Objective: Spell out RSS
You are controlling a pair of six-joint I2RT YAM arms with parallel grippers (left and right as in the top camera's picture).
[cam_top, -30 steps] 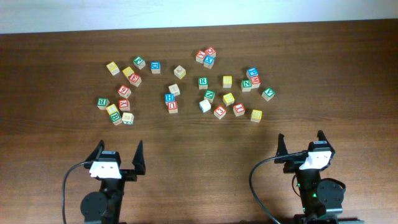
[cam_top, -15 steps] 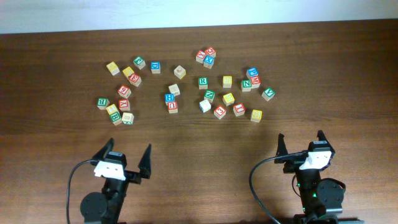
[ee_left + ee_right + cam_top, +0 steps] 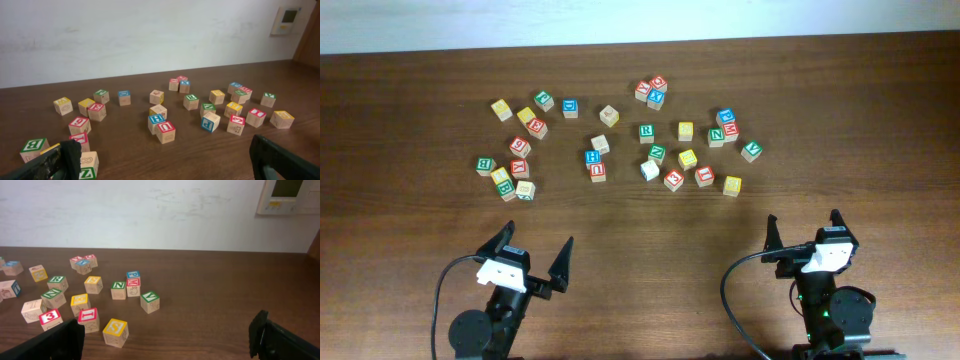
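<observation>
My table (image 3: pixel 650 240) is smooth dark wood, faintly glossy. The cubes (image 3: pixel 646 132) are pale wood with painted faces.

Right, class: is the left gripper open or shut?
Open. Fingers of the left gripper stand wide apart in the overhead view, holding nothing.

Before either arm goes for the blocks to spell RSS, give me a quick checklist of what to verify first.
1. Left pincer open and empty: ok.
2. Right pincer open and empty: ok.
3. Green R cube located, standing apart from its neighbours: ok.
4. S on upper yellow cube and front yellow cube: front one ok, upper one cannot tell, letter too small.
5. Bare table in front of the cubes for laying the word: ok.
</observation>
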